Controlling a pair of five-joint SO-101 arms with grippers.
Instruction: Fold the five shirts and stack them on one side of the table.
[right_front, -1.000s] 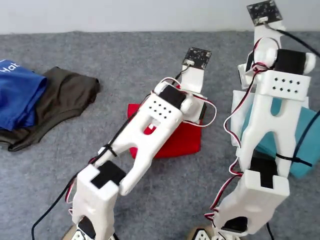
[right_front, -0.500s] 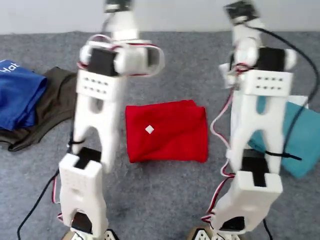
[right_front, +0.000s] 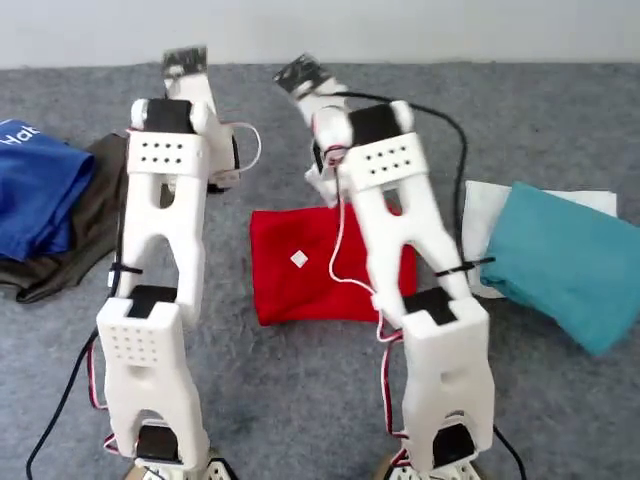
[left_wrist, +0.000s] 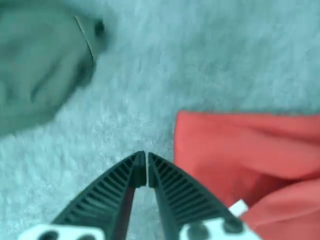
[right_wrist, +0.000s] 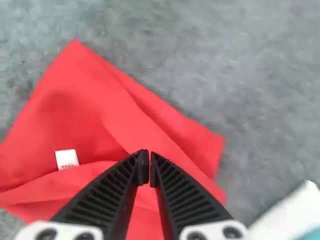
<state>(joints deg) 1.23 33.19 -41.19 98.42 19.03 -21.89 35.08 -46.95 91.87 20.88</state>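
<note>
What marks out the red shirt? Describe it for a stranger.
Start at the grey table, between the two white arms. The red shirt lies folded flat there. It alone is red with a small white tag; the teal shirt and blue shirt lie off to opposite sides.

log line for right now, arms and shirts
left gripper: jaws shut, beside red shirt | right gripper: jaws shut, above red shirt | teal shirt on white shirt, right | blue shirt on dark shirt, left

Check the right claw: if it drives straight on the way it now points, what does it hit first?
Most likely the folded red cloth shirt: the shut right claw points at its middle, near a fold line. The gap between them is unclear.
</note>
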